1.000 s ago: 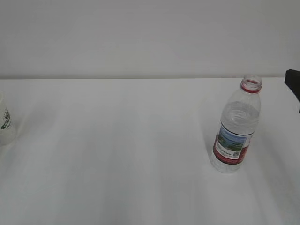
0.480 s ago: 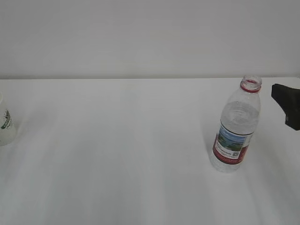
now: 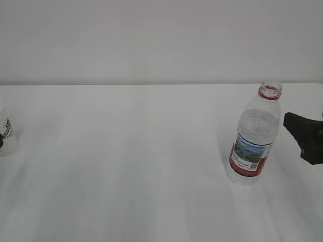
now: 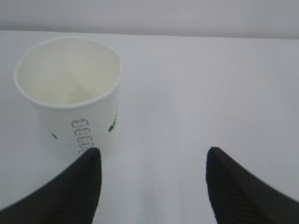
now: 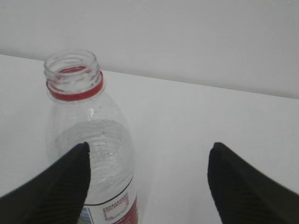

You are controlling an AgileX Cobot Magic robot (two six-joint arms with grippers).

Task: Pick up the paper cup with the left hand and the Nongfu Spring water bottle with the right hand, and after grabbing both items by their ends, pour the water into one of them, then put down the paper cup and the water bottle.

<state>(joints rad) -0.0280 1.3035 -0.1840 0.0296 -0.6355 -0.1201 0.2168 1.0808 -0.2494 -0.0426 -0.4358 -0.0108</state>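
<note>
White and small, the paper cup stands at the table's left edge with the left hand spread wide, one black finger right by its base, while the tall clear plastic water bottle stands upright near the right hand, also spread wide and holding nothing. Each thing sits off to one side of its claw (not in the middle), so a closing finger could knock it over, and the open bottle would spill. From the far camera the cup is mostly cut off, and the cup looks dry inside.

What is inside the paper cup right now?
The left wrist view looks into the cup: only bare white inner wall and bottom show, with no water visible. The near inner wall is hidden by the rim.
</note>
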